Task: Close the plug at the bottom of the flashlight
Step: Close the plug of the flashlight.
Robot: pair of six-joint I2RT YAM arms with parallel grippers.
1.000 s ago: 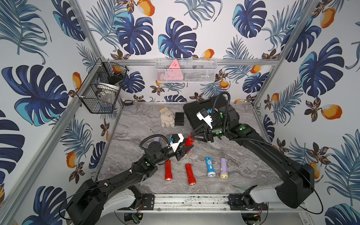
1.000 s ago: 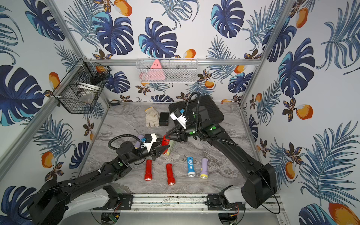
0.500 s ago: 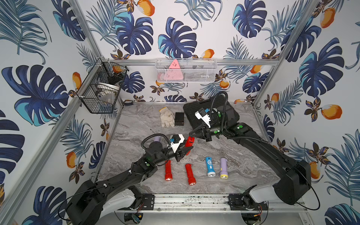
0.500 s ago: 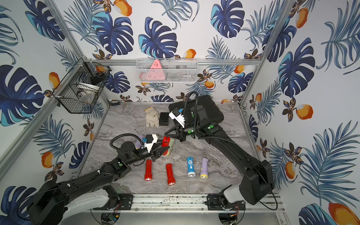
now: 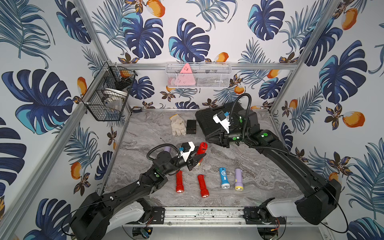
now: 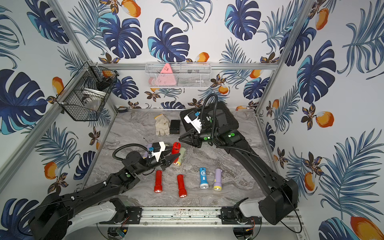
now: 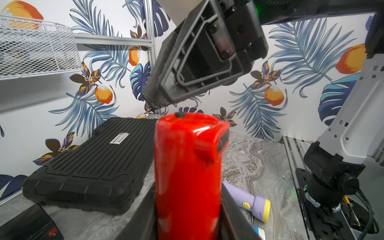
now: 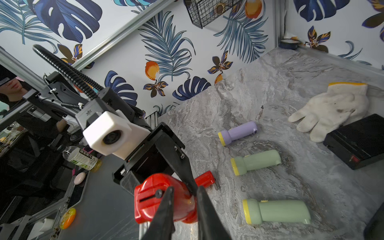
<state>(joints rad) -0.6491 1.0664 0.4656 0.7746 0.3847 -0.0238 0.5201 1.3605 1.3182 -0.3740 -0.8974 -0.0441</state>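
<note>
My left gripper (image 5: 197, 159) is shut on a red flashlight (image 5: 202, 148), held off the table with its bottom end turned toward the right arm. In the right wrist view that bottom face (image 8: 158, 197) shows a slot and a dark pivot pin, and no prongs stick out. My right gripper (image 6: 180, 138) hovers just off that end, open, its two fingers (image 8: 168, 201) a small gap apart with nothing between them. From the left wrist view the flashlight (image 7: 187, 166) fills the jaws, with the right gripper (image 7: 158, 101) close above its end.
Two red flashlights (image 5: 179, 181) (image 5: 202, 186), a blue one (image 5: 224, 177) and a purple one (image 5: 238, 179) lie in front. Two green ones (image 8: 255, 162) and a purple one (image 8: 239, 133) lie under the left arm. A glove (image 5: 178, 125), black box (image 5: 191, 126) and black case (image 5: 209, 122) sit behind.
The right gripper, which was at the flashlight's bottom end and wider open there, has drawn back a little and partly closed. The left gripper has kept the flashlight almost still.
</note>
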